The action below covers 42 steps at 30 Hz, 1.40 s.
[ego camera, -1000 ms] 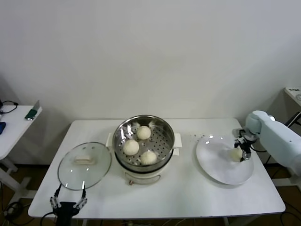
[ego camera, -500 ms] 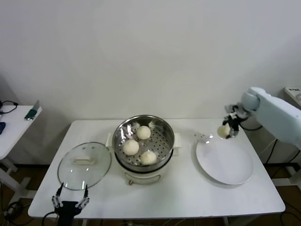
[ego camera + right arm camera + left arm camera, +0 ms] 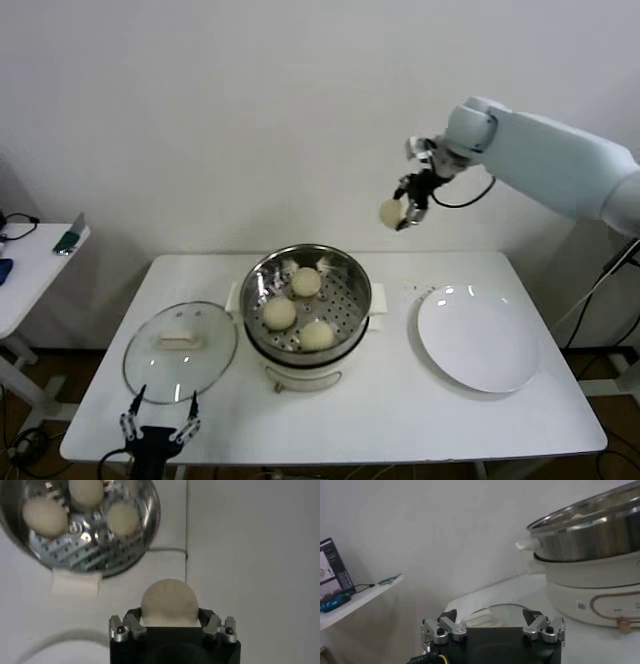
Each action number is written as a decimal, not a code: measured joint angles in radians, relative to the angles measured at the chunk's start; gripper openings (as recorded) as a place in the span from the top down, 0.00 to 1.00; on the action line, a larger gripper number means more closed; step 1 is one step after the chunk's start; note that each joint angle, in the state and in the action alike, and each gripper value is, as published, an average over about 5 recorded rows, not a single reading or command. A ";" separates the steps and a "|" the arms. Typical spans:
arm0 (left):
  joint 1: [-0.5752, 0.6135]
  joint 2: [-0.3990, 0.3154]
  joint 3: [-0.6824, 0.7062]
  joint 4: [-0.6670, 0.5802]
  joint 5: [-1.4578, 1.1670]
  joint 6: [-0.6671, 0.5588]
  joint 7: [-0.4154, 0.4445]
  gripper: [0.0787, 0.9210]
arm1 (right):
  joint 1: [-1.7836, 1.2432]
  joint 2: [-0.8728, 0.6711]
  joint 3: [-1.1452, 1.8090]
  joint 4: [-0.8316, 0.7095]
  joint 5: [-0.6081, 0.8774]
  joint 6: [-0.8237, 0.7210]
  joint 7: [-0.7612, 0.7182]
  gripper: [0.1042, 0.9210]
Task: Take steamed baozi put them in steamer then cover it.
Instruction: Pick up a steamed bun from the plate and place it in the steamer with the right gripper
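Observation:
My right gripper [image 3: 404, 212] is raised high above the table, to the right of and above the steamer [image 3: 306, 300], shut on one cream-white baozi [image 3: 391, 212]. In the right wrist view that baozi [image 3: 169, 603] sits between the jaws, with the steamer [image 3: 85, 525] below and off to one side. Three baozi [image 3: 298, 308] lie on the steamer's perforated tray. The glass cover [image 3: 180, 350] with its cream handle lies flat on the table left of the steamer. My left gripper [image 3: 160, 432] hangs open at the table's front edge, just before the cover [image 3: 487, 615].
A bare white plate [image 3: 478, 338] lies on the right of the white table [image 3: 380, 410]. A side table [image 3: 30, 265] with a small green object stands at the far left. A plain white wall runs behind.
My right gripper has lifted the baozi off the plate and carried it up and leftward toward the steamer. The left gripper has edged slightly right.

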 measured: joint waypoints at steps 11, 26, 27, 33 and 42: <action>-0.006 0.015 0.015 -0.016 -0.007 -0.001 0.001 0.12 | 0.082 0.128 -0.196 0.132 0.193 -0.058 0.072 0.23; -0.037 0.036 0.016 0.009 -0.023 0.008 0.005 0.12 | 0.027 0.227 -0.325 0.167 0.234 -0.089 0.125 0.23; -0.039 0.037 0.016 0.010 -0.024 0.008 0.005 0.12 | 0.021 0.233 -0.328 0.166 0.234 -0.090 0.126 0.23; -0.041 0.043 0.011 0.022 -0.032 0.007 0.005 0.12 | -0.010 0.255 -0.344 0.155 0.228 -0.092 0.130 0.23; -0.049 0.044 0.014 0.026 -0.032 0.008 0.006 0.12 | -0.033 0.264 -0.349 0.150 0.222 -0.097 0.135 0.21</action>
